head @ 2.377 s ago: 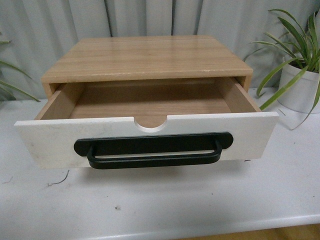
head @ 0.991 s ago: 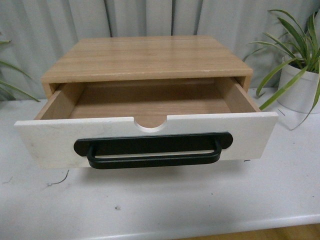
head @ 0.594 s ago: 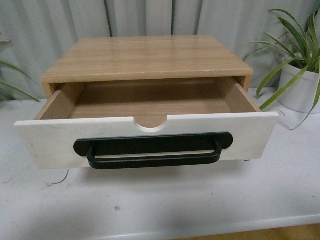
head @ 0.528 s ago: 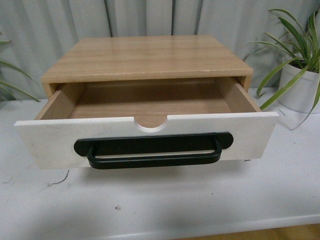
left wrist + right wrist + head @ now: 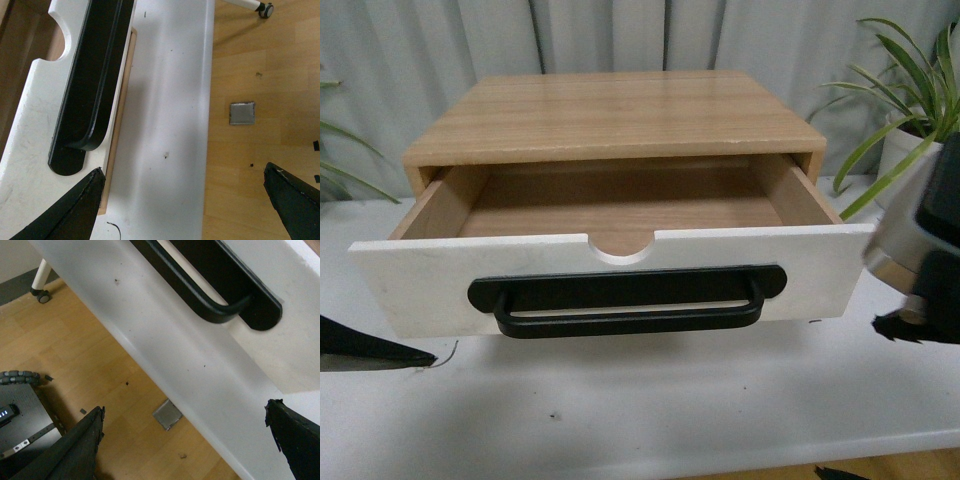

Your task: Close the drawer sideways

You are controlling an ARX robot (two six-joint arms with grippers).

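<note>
The drawer (image 5: pixel 820 270) stands pulled far out of a light wood cabinet (image 5: pixel 615 115). Its white front panel has a long black bar handle (image 5: pixel 625 300) and a semicircular notch in the top edge; the wood inside is empty. My left gripper (image 5: pixel 185 175) is open, low at the front left, one fingertip (image 5: pixel 370 352) showing just below the panel's left end. The panel (image 5: pixel 35 115) and handle (image 5: pixel 95 80) show in the left wrist view. My right gripper (image 5: pixel 185 415) is open beside the panel's right end, its body (image 5: pixel 920 260) at the front view's right edge. The handle's end (image 5: pixel 235 295) shows in the right wrist view.
The cabinet stands on a white table (image 5: pixel 670 400) whose front edge lies close below the drawer. A potted plant (image 5: pixel 920 130) stands at the back right, and leaves (image 5: pixel 340 170) reach in at the left. A grey curtain hangs behind. Wood floor (image 5: pixel 260 75) lies below the table edge.
Both arms have come into the front view: the left fingertip at the lower left, the right gripper body at the right edge. The drawer has not moved.
</note>
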